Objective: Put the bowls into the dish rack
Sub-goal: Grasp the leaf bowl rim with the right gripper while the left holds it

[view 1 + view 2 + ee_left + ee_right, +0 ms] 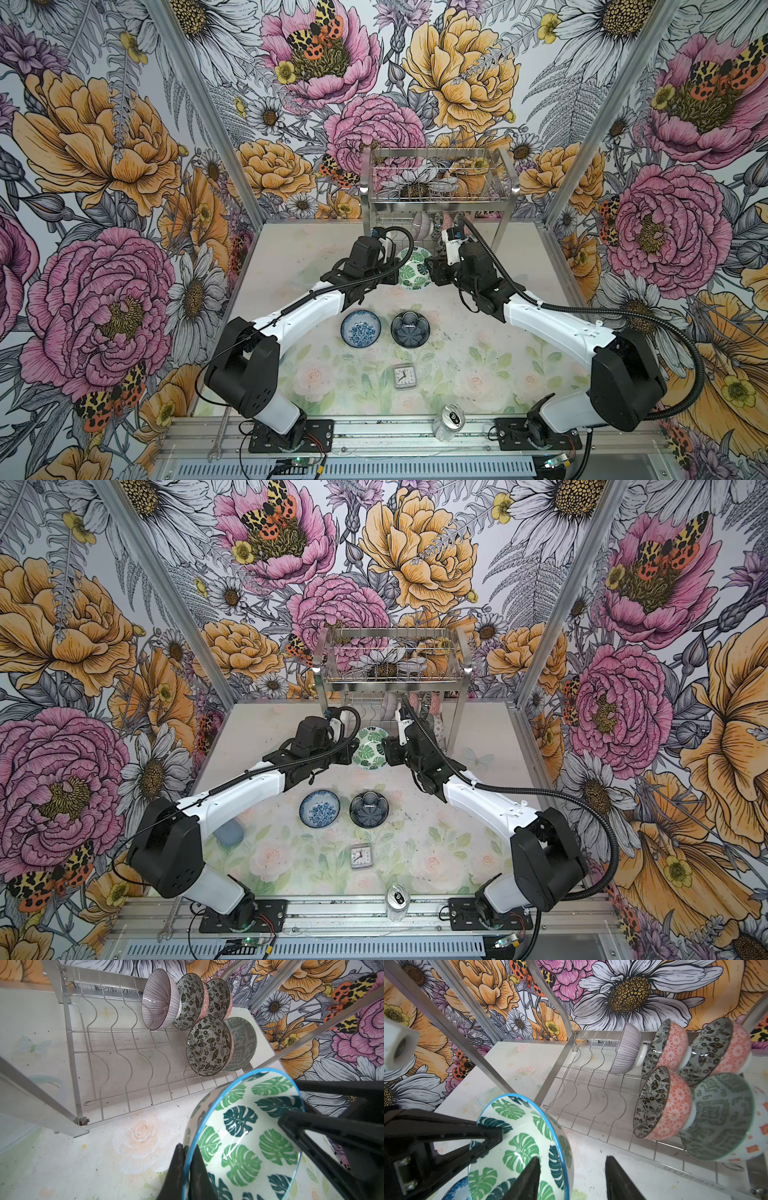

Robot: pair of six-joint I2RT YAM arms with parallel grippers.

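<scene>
**A:** What lies nearest?

**B:** Two bowls are left flat on the table (478,374): the blue floral bowl (360,328) and, just beside it, the dark blue bowl (410,329).

**A:** And the one in hand?

**B:** The green leaf bowl (413,268) is held tilted just in front of the dish rack (436,204). One side of its rim is pinched tight by the left gripper (187,1151). The opposite side is straddled by the right gripper (573,1158), jaws apart, not yet clamped.

**A:** How is the handover best done?

**B:** The right jaws should be closed fully before the left pinch is released, or the bowl may be dropped.

**A:** Farther back?

**B:** Racked bowls (208,1046) are stood on edge at one end of the wavy-wire tier (69,1043). A free slot beside the striped bowl (160,999) should be aimed for.
</scene>
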